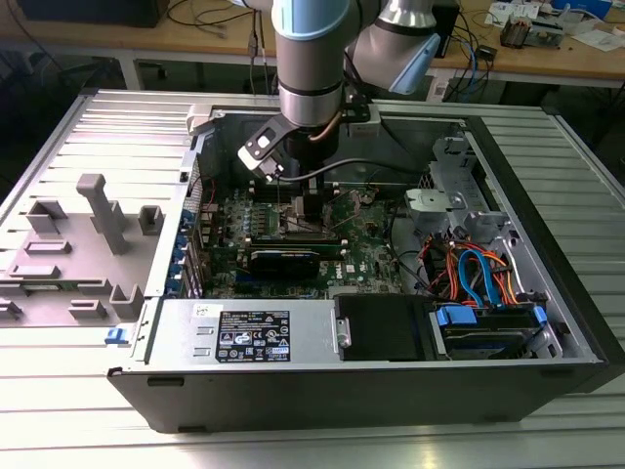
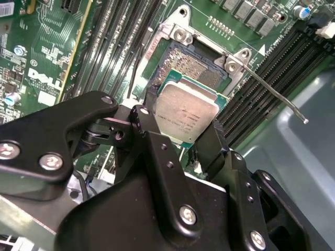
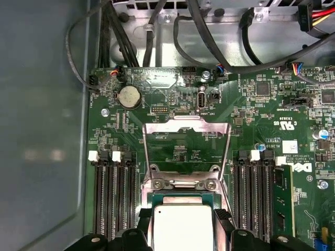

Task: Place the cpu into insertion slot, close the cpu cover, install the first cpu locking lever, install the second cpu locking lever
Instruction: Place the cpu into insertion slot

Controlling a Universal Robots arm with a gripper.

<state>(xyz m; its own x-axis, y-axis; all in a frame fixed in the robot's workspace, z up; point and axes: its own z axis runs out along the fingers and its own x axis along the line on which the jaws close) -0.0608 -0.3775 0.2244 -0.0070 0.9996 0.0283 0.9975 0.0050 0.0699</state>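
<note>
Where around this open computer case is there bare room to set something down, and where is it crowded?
Free: the ribbed table bordering the case on the exterior view's right, and the strip along its near wall. Crowded: the insertion slot, flanked by memory slots, with the end effector holding the cpu over it; also the orange and blue cables.

Arm (image 1: 308, 59) vertical, hand (image 2: 180, 128) gripping the cpu, jaws well apart.
</note>
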